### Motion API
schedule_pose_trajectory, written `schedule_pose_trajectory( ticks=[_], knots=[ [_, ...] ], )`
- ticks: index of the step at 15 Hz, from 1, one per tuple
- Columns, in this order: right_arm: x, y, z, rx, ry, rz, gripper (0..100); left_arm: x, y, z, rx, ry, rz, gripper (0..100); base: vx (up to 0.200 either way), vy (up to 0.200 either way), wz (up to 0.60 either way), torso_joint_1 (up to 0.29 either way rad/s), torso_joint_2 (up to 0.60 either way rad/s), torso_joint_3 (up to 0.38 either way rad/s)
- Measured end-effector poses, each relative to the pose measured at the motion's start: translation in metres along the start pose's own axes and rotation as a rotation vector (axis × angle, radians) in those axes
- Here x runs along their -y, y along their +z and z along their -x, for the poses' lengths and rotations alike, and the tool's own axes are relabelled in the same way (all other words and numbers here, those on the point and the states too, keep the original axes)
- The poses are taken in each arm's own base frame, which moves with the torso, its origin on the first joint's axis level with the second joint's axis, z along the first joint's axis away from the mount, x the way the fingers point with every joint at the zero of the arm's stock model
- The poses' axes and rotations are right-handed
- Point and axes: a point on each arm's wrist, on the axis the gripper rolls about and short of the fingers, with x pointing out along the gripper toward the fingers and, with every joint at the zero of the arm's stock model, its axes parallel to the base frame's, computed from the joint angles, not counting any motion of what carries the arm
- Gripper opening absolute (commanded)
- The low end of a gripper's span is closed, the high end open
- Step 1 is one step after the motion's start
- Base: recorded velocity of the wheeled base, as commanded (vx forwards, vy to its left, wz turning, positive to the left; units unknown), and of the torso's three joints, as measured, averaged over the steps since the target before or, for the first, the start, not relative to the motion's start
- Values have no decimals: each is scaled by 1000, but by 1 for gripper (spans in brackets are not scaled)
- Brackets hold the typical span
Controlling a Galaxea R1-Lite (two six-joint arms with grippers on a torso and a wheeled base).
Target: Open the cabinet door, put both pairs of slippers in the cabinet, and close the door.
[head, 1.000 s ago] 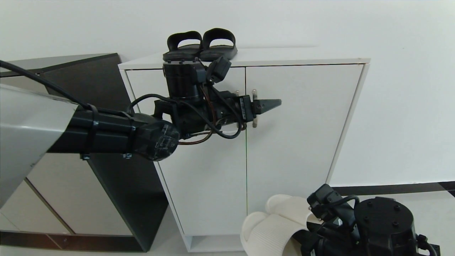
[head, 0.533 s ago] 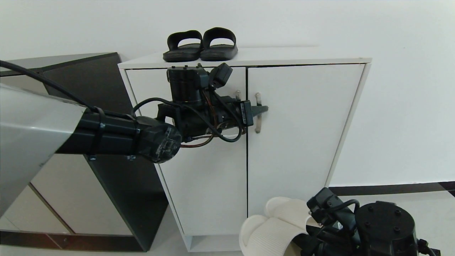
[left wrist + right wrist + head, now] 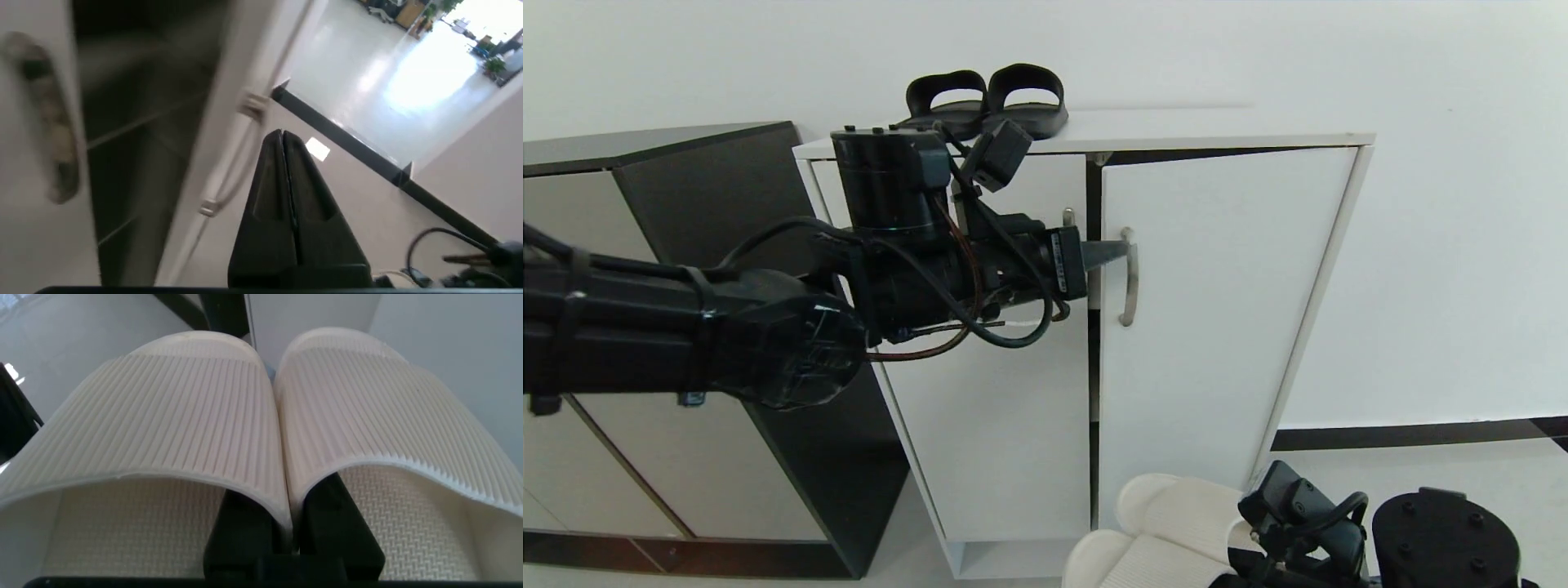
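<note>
Door pulled ajar | left gripper pressed together at handle | right gripper pinching white slippers

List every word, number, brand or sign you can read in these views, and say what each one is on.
No text here can be read.
Label strip behind the left gripper: marks too small to read.
Cabinet: plain white, no print visible.
Black slippers: no print visible.
White slippers: ribbed straps, no print visible.
</note>
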Motion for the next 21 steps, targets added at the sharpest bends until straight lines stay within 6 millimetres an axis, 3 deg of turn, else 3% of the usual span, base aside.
schedule_pose_trajectory(
  ticks=[6, 10, 13, 17, 21],
  knots=[
    [0, -3, 1, -12, 2, 1, 0, 38, -6, 43, -18, -44, 0, 0, 0, 0, 0, 0, 0, 0],
    [-2, -4, 0, -16, 6, 5, 0, 29, 4, 62, 20, 6, -11, 0, 0, 0, 0, 0, 0, 0],
    [-2, -4, 0, -17, 6, 6, 0, 7, 10, 52, 42, 50, -13, 0, 0, 0, 0, 0, 0, 0],
    [-2, -4, 0, -18, 6, 5, 0, -22, 7, 25, 91, 72, -31, 0, 0, 0, 0, 0, 0, 0],
    [-2, -4, 0, -18, 7, 6, 0, -35, 6, 9, 85, 84, -25, 0, 0, 0, 0, 0, 0, 0]
  ],
)
